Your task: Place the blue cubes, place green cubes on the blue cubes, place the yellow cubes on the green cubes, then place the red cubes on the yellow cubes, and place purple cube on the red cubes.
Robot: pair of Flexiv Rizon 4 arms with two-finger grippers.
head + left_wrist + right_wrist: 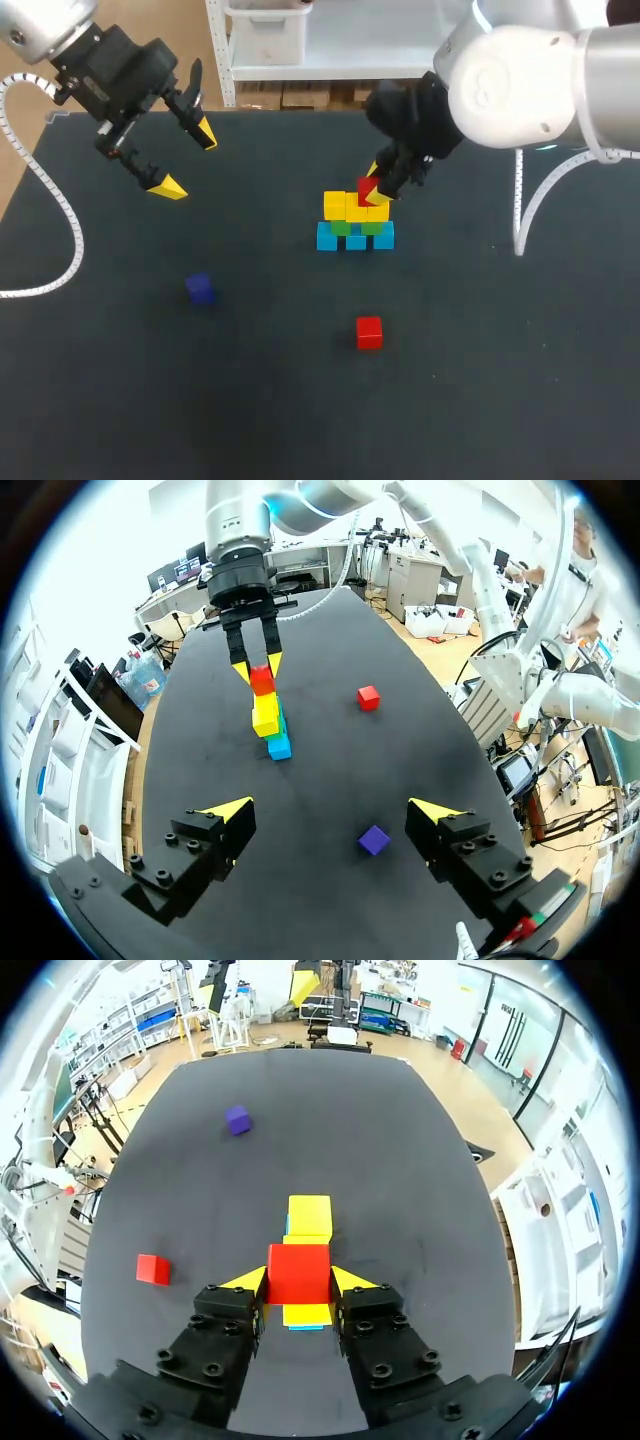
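The left arm enters from the far left corner with its gripper (185,160) held aloft and its yellow-tipped fingers spread wide apart, while the right arm reaches in from the right toward the middle, its gripper (378,190) pointing down, fingers clamped on a red cube (299,1272).

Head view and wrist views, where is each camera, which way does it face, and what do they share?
Head: fixed above and behind, looking down at the table; both arms, left tool and right tool show.
Left wrist: on that wrist, facing the stack across the table; its open tool shows.
Right wrist: on that wrist, looking down at the red cube in its tool.
Shared: all show the stack and purple cube.
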